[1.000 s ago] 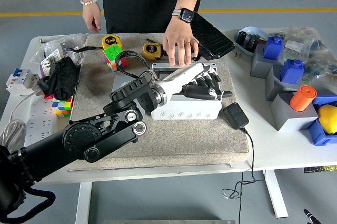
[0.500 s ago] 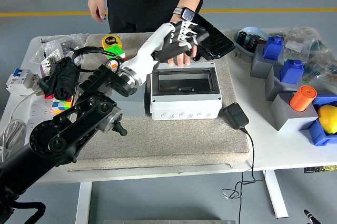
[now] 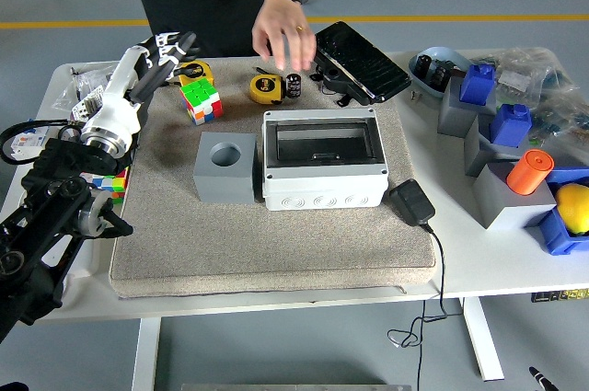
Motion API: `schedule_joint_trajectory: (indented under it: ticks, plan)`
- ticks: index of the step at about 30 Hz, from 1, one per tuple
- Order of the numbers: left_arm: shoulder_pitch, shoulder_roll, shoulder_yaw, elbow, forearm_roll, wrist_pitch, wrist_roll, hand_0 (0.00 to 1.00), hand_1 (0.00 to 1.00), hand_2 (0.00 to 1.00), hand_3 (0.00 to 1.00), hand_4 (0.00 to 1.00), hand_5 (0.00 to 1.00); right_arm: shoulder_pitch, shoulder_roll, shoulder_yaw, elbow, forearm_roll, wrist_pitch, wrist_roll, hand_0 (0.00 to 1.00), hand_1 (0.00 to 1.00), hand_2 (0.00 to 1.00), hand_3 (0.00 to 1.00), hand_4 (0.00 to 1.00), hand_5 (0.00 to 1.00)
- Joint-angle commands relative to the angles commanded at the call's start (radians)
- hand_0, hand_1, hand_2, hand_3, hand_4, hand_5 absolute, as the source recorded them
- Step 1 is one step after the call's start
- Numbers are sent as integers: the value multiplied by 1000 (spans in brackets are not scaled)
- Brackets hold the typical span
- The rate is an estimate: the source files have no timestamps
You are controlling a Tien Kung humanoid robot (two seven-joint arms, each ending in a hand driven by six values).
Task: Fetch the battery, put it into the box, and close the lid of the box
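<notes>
The left hand [image 3: 164, 49] hovers far left, fingers relaxed and empty, leaving room (it seems) for a person's hand [image 3: 283, 34] over the battery [image 3: 294, 85] beyond the shut box [image 3: 323, 158].

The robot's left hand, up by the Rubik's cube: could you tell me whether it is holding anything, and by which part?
Nothing is held. The left hand hovers over the table's far left with relaxed fingers, close to the Rubik's cube.

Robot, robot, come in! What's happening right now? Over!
Left hand open, raised at far left, holding nothing. Box lid closed. Person's hand above small black cylinder behind box.
</notes>
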Motion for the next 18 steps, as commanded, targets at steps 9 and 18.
schedule_joint_trajectory:
  ticks: [9, 18]
  plan:
    - [66, 37, -104, 8, 16, 11, -4, 793, 735, 681, 739, 998, 607, 11, 2, -2, 0, 1, -1, -2, 723, 697, 688, 609, 998, 494]
    - [70, 75, -115, 17, 5, -7, 7, 739, 730, 687, 740, 998, 590, 16, 1, -14, 0, 1, -1, -9, 720, 696, 689, 608, 998, 496]
